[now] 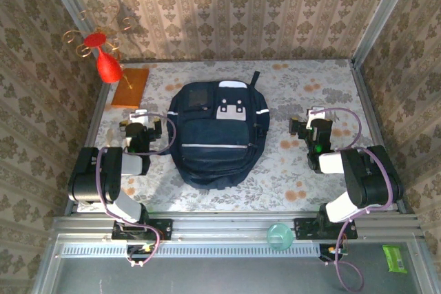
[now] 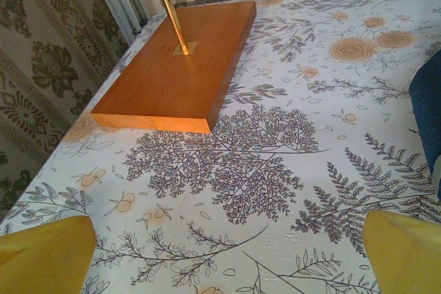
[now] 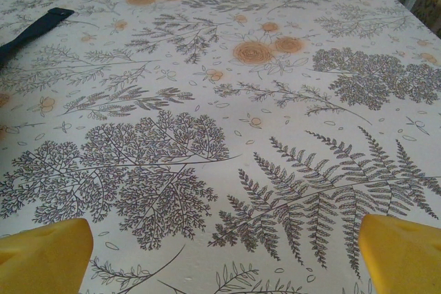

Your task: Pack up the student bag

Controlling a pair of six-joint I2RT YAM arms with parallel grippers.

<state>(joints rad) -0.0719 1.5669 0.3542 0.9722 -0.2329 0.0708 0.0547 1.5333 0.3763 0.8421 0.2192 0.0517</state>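
Student bag (image 1: 215, 135) lying flat at centre of table (image 1: 293, 187), between left gripper (image 1: 140, 125) and right gripper (image 1: 315, 127), both gaping wide, holding nothing. Risk: jaws snagging strap (image 3: 38, 24), dragging bag sideways; left gripper knocking wooden base (image 2: 176, 67) nearby.

**Bright, even light; soft corners up close**

The top view is evenly lit and sharp at its centre, though the side walls lean outward (wide-lens distortion). A red ornament (image 1: 108, 65) throws a soft grey shadow up and to the right on the back wall (image 1: 262, 12). The student bag (image 1: 216, 135) reads very dark, its folds losing detail. In the left wrist view, the wooden base (image 2: 176, 67) glows warmly along its near edge. The yellow fingertips (image 2: 45, 253) in the bottom corners are blurred.
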